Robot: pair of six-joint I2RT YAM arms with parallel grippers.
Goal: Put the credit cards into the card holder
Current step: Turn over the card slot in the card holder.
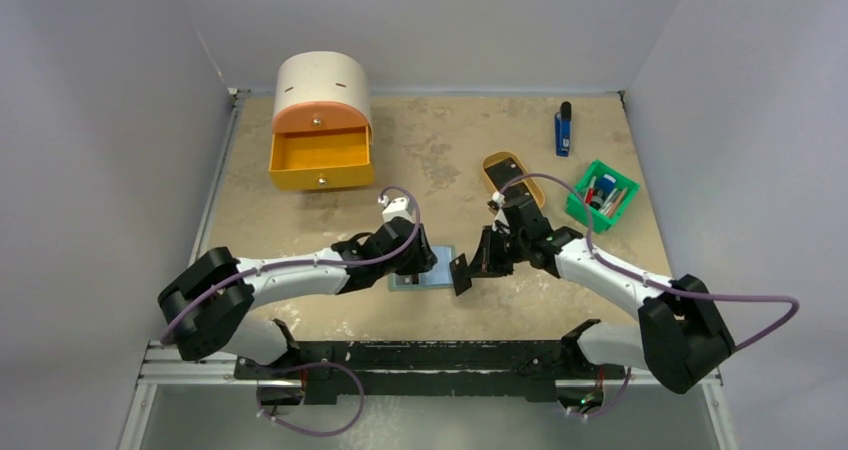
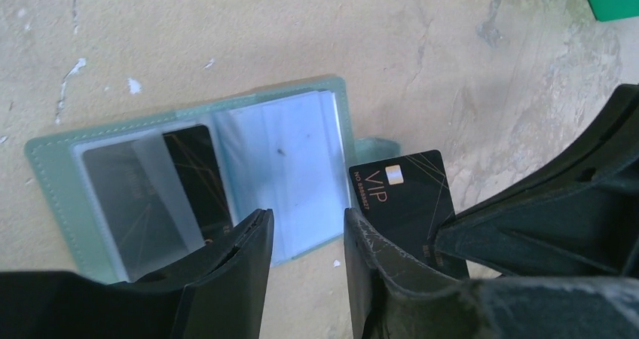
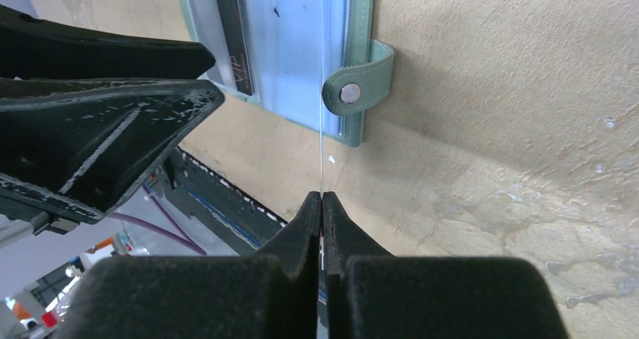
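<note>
Right gripper [image 3: 322,196]: clamped tight on the loose card [image 2: 403,196]. Pinches one end of it, with the rest projecting ahead of the jaws, edge-on in the wrist view. Carries the card just beside the wallet [image 2: 286,151], over the snap tab [image 3: 358,90]; contact with the wallet cannot be told.

Left gripper [image 2: 305,218]: jaws partly apart, nothing between them. Hovers over the near edge of the wallet, with a clear pocket showing through the gap. Stands with the loose card just outside its right finger [image 2: 369,264].

Wallet: lies open and flat on the table [image 2: 226,30], ahead of and below the left jaws. Holds a stowed card [image 2: 192,173] in a pocket left of the left jaws.
</note>
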